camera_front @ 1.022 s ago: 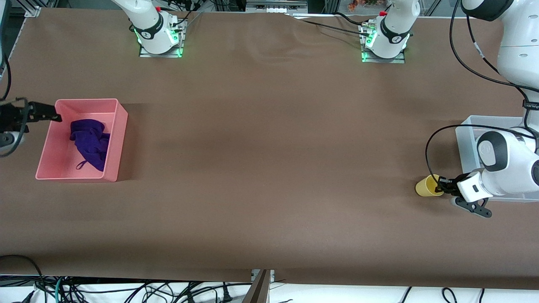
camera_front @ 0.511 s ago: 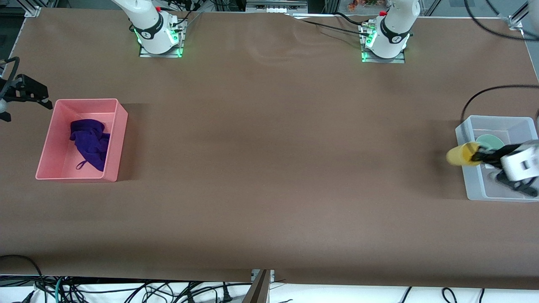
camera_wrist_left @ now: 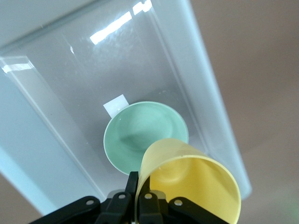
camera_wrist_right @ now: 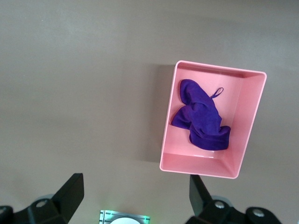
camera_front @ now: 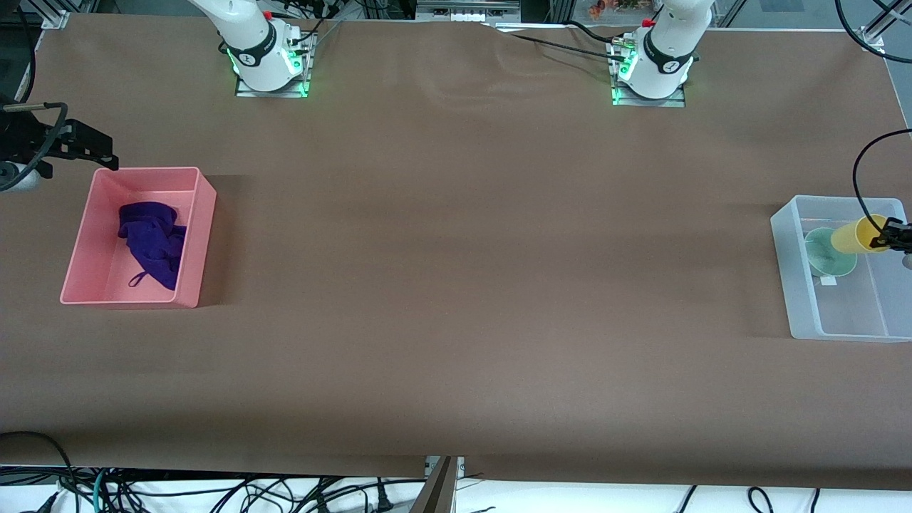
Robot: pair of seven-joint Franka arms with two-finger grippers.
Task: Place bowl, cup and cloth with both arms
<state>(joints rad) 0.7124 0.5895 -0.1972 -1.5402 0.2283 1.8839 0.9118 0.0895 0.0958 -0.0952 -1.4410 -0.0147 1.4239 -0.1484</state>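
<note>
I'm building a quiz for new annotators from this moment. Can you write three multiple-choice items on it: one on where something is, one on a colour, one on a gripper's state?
1. Where is the cloth?
A. in the pink bin
B. on the bare table
C. in the clear bin

2. What colour is the bowl in the clear bin?
A. yellow
B. mint green
C. purple

3. What is the left gripper doing?
A. open and empty
B. shut on the cloth
C. shut on the cup

Answers: 1 A, the purple fabric lies inside the pink walls. 2 B, the left wrist view shows it pale green. 3 C, its fingers pinch the yellow rim over the clear bin.
</note>
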